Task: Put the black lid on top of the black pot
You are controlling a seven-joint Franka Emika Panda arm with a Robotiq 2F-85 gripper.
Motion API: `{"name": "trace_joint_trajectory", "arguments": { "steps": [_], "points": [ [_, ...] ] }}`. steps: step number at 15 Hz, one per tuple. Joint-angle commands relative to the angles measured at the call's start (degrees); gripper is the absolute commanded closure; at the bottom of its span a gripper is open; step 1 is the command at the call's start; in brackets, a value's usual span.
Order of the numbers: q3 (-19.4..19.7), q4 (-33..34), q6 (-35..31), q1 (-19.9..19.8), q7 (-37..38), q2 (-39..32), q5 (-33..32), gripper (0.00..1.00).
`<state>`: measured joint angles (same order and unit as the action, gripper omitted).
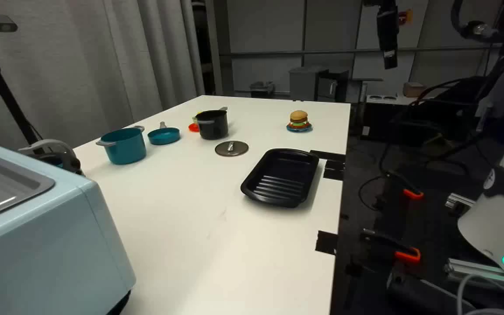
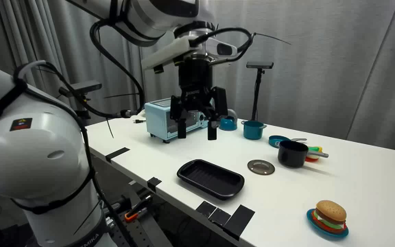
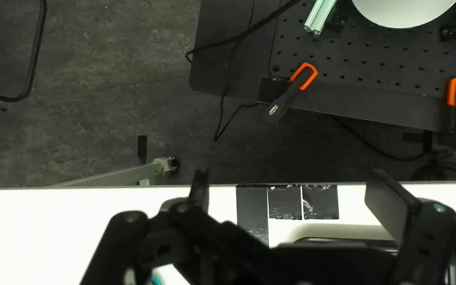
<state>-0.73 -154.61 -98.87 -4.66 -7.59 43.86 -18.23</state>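
Black lid [image 1: 231,149] lies flat on the white table [image 1: 243,245], a thin round disc, dark grey with a faint brown cast and a slight sheen. In an exterior view a pale, silvery knob [image 1: 230,146] stands at its centre, bright against the darker surface. In an exterior view the lid [image 2: 261,167] shows a dark outer band around a paler middle, with a few small bright glints. Reading that view as a clock, lid at the hub and twelve at the top, the black pot [image 2: 292,155] stands upright near it toward two o'clock, a short cylinder with a grey handle [image 2: 317,154] pointing to three; a gap of white table parts the two. The black ridged pan [image 2: 211,178] sits between eight and nine, the teal pot [image 2: 252,131] close to twelve, and the burger [image 2: 331,211] on its teal plate [image 2: 311,221] at four. Toward ten o'clock the gripper [image 2: 196,134] hangs above the table, pointing down, its jaws wide apart; the wrist view shows the same spread, with strips of black tape [image 3: 285,202] along the table's edge between the fingers [image 3: 388,206].
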Motion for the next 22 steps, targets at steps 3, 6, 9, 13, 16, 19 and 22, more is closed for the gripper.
{"name": "trace_joint_trajectory", "arguments": {
  "steps": [3,6,9,13,16,19,22],
  "points": [
    [1.2,0.1,0.4,1.4,0.7,-0.1,-0.7,0.00],
    [1.2,0.1,0.4,1.4,0.7,-0.1,-0.7,0.00],
    [1.2,0.1,0.4,1.4,0.8,-0.1,-0.7,0.00],
    [1.2,0.1,0.4,1.4,0.8,-0.1,-0.7,0.00],
    [1.2,0.1,0.4,1.4,0.8,-0.1,-0.7,0.00],
    [1.1,1.1,0.2,1.5,1.1,-1.4,-0.1,0.00],
    [3.1,3.3,-0.6,-0.3,-0.2,-5.1,-2.7,0.00]
  ]
}}
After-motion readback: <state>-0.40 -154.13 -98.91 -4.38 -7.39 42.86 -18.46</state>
